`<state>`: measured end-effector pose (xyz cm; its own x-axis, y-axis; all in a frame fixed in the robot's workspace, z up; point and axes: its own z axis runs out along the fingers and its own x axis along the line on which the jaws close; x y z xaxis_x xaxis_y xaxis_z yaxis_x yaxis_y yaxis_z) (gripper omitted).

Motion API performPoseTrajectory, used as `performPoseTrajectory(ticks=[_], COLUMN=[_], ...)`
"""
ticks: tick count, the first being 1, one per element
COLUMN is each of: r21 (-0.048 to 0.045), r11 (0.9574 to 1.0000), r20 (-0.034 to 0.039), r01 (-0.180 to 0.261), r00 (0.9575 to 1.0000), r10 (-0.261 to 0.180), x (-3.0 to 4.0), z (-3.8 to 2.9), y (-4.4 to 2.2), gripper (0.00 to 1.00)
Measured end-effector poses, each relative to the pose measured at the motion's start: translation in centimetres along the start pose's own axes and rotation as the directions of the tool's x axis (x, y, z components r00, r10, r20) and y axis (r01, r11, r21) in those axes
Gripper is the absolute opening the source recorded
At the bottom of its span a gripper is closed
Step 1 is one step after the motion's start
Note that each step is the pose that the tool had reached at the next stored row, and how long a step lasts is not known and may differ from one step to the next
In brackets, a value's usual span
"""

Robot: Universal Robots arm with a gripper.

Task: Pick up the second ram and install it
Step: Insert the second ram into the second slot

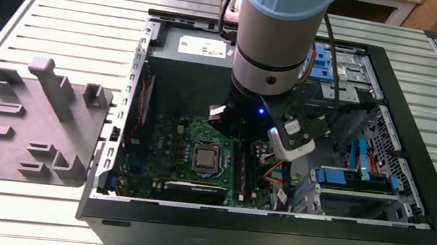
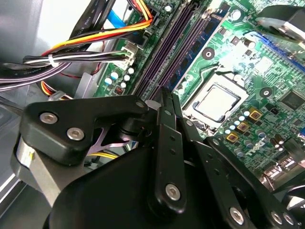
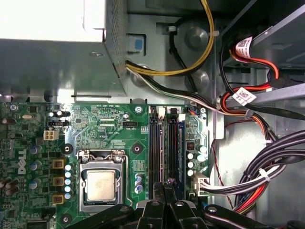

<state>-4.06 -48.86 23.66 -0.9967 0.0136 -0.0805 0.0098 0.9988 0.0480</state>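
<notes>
The grey tray (image 1: 27, 124) is seen on the slatted table (image 1: 86, 7) at the exterior view's left, beside the open computer case (image 1: 270, 238). Little room is left inside between case walls and cables (image 3: 267, 171). The gripper (image 3: 166, 187), fingers drawn together, is held over the memory slots (image 3: 164, 148). The second ram (image 3: 173, 145), a thin dark strip, is seated in one slot.

A white maker's logo (image 3: 21, 162) marks the motherboard (image 3: 109, 124) beside the gripper (image 3: 165, 185). The print on the cable tags (image 3: 244, 97) beyond it is too fine to read.
</notes>
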Motion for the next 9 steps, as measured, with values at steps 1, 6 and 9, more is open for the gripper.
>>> performPoseTrajectory(ticks=[1, 6, 9], r21=[-0.0003, -0.0003, -0.001], r11=[1.0, 1.0, 1.0], r20=[0.0001, 0.0, 0.0], r01=[0.0, 0.0, 0.0], r00=[1.0, 1.0, 1.0], r10=[0.0, 0.0, 0.0], x=[0.01, 0.04, 0.05], z=[0.06, 0.44, 0.48], y=[0.02, 0.08, 0.13], gripper=[0.12, 0.12, 0.12])
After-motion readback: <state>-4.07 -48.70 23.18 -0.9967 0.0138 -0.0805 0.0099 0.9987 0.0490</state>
